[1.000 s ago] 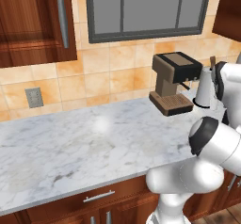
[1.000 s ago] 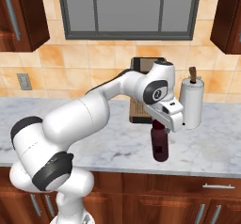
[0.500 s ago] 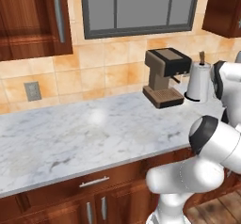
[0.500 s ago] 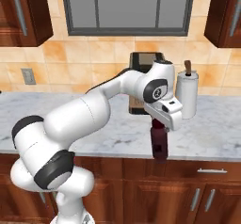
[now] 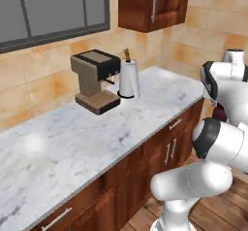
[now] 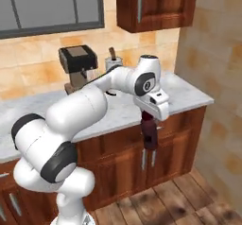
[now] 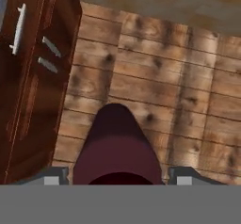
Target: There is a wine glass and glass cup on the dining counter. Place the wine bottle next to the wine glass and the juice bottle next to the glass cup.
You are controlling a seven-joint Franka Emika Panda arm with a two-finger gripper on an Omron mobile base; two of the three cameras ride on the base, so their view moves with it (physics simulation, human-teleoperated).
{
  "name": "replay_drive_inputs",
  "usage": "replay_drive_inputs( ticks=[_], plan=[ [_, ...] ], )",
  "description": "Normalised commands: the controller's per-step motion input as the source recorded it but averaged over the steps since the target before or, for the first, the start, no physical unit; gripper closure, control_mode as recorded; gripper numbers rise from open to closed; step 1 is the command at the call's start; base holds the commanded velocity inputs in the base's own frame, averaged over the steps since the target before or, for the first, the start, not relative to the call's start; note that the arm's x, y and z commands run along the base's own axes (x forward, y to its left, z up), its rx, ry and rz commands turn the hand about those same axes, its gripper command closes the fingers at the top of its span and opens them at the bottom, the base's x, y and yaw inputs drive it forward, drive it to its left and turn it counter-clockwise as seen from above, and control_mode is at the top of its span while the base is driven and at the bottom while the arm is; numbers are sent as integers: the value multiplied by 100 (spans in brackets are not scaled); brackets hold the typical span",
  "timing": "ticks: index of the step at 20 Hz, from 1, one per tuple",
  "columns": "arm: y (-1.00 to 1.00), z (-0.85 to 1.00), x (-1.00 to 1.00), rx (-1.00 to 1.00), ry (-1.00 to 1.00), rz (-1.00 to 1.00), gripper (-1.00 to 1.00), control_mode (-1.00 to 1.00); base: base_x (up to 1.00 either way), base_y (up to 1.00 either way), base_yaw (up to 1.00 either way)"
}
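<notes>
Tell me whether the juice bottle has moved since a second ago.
Yes. The juice bottle, held in the hand, was over the marble counter; now it hangs past its front edge, above the floor.

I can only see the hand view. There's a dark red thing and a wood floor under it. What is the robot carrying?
Observer: It's the juice bottle, a stubby maroon one, hanging upright from the hand out past the counter's edge.
Operator: Is the hand really squeezing it?
Observer: Yes. In the right base view the fingers sit on either side of its top.
Operator: What's on the counter beside the robot?
Observer: A coffee machine stands by the wall, with a paper towel roll just beside it.
Operator: Can you see the glass cup?
Observer: No, I can't spot it. Above the wall counter there's a window and a wooden cabinet.
</notes>
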Motion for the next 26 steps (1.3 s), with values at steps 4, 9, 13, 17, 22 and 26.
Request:
replay_drive_inputs(
  ticks=[4,9,13,17,22,26],
  plan=[
    [0,0,0,0,0,0,100,100,0,9,-99],
    [0,0,0,0,0,0,100,100,0,9,-100],
    [0,0,0,0,0,0,100,100,0,8,-100],
    [0,0,0,0,0,0,100,100,0,7,-100],
    [0,0,0,0,0,0,100,100,0,7,-100],
    [0,0,0,0,0,0,100,100,0,7,-100]
  ],
)
